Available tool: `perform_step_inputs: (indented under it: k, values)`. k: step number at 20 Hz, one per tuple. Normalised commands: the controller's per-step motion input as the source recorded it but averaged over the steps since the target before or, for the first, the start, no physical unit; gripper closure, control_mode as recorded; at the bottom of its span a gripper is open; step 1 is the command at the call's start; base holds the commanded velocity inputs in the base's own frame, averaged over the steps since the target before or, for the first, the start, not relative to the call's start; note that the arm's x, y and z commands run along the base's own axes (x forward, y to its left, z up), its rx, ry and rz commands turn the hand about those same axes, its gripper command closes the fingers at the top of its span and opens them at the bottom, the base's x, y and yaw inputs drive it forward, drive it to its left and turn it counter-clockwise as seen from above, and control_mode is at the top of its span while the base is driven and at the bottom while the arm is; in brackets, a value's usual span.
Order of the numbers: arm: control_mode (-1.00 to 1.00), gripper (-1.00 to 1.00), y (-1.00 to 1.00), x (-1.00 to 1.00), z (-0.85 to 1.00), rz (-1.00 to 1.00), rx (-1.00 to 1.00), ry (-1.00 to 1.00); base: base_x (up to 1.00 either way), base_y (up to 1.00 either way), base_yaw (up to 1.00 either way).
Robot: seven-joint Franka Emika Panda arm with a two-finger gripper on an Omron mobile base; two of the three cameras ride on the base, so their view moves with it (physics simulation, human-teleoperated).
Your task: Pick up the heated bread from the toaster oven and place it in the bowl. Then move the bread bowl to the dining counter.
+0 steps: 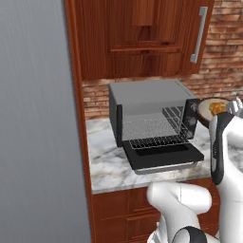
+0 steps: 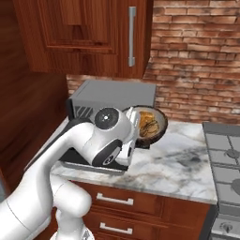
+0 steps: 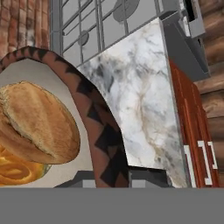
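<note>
— Where is the bread (image 3: pixel 37 120)?
— In the bowl (image 2: pixel 159 125), lifted off the marble table (image 2: pixel 187 159) near its back edge, just right of the toaster oven (image 1: pixel 152 114).
— And the pincer (image 3: pixel 111 177)?
— Clamped on the bowl's dark rim. The oven door (image 1: pixel 163 156) hangs open, wire rack (image 1: pixel 154 130) bare.

You're looking at a beige-tan bowl (image 3: pixel 94 118) whose dark brown rim carries a black zigzag pattern. In it, your bread (image 3: pixel 37 120) shows golden-brown crust over a brighter orange piece. To the left, the toaster oven (image 1: pixel 152 121) is grey with a black door and silver wire rack. Your counter (image 2: pixel 183 161) is white marble with grey veins, over red-brown cabinets (image 2: pixel 140 206). Behind, the wall (image 2: pixel 197 61) is red-brown brick; on the right the stove (image 2: pixel 225 159) is grey.
</note>
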Motion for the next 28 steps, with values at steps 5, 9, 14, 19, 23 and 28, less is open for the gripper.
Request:
perform_step_inputs:
  k: [5,9,14,19,23,28]
  values:
    - [1.00,1.00,0.00,0.00,0.00,0.00,0.00,0.00,-0.92,-0.37,0.34]
    - [1.00,1.00,0.00,0.00,0.00,0.00,0.00,0.00,-0.79,-0.20,0.84]
    - [1.00,1.00,0.00,0.00,0.00,0.00,0.00,0.00,-0.31,-0.05,1.00]
    - [1.00,1.00,0.00,0.00,0.00,0.00,0.00,0.00,-0.35,-0.09,1.00]
    - [1.00,1.00,0.00,0.00,0.00,0.00,0.00,0.00,-0.21,-0.01,1.00]
    - [1.00,1.00,0.00,0.00,0.00,0.00,0.00,0.00,-0.10,0.00,1.00]
